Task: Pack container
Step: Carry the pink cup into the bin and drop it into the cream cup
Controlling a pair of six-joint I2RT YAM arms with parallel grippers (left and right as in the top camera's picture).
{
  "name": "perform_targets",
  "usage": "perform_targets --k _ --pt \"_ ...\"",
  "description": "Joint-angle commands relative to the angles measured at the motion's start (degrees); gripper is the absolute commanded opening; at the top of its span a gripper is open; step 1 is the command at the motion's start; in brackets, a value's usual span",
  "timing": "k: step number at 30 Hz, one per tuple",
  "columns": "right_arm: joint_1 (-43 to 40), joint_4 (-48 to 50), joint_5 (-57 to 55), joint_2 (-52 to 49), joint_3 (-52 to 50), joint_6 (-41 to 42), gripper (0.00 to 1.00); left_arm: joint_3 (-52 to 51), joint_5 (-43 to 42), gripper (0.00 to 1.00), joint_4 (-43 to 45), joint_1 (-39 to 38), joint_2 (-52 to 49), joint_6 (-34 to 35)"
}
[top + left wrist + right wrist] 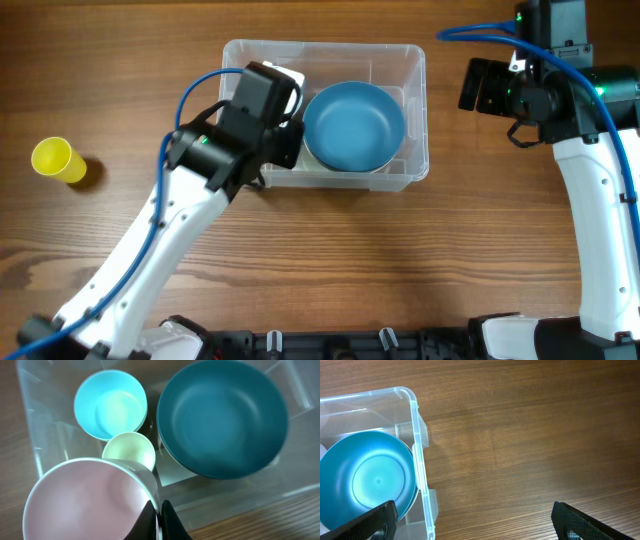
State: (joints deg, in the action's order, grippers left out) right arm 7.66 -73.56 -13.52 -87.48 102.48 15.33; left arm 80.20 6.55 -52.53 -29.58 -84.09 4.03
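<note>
Clear plastic is what the container is made of. It sits on the wooden table, in the middle and toward the far side. A big blue bowl fills its right half. In the left half stand a light blue cup and a small pale green cup. They are close together and right beside the bowl.

The left gripper is over the near left corner of the container. Its jaws are closed tight on the rim of a pink cup, with the rim pinched between the two fingers. The pink cup is next to the small green one. I cannot tell if its bottom rests on the floor of the container or hangs above it.

The right gripper is off to the right of the container, over bare table. Its jaws are wide open and hold nothing. A yellow cup is far away on the left side of the table, not packed yet.

I think the pink cup is being put in. The spot is tight. If the jaws let go while the cup is up high or leaning, it could tip over. It could also bump the little green cup, or land on the container wall and roll out. If the fingers pull away crooked, they could drag the cup along.
</note>
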Motion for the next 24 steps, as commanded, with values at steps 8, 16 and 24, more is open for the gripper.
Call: perform_targets --k 8,16,24 --pt "0.0 0.0 0.5 0.3 0.3 -0.2 1.0 0.4 0.4 0.04 7.4 -0.2 -8.6 1.2" --pt "0.0 0.0 0.5 0.3 0.3 -0.2 1.0 0.4 5.1 0.04 7.7 -0.1 -9.0 1.2" --pt "0.0 0.0 0.5 0.3 0.3 -0.2 1.0 0.4 5.1 0.06 7.1 -0.2 -9.0 1.2"
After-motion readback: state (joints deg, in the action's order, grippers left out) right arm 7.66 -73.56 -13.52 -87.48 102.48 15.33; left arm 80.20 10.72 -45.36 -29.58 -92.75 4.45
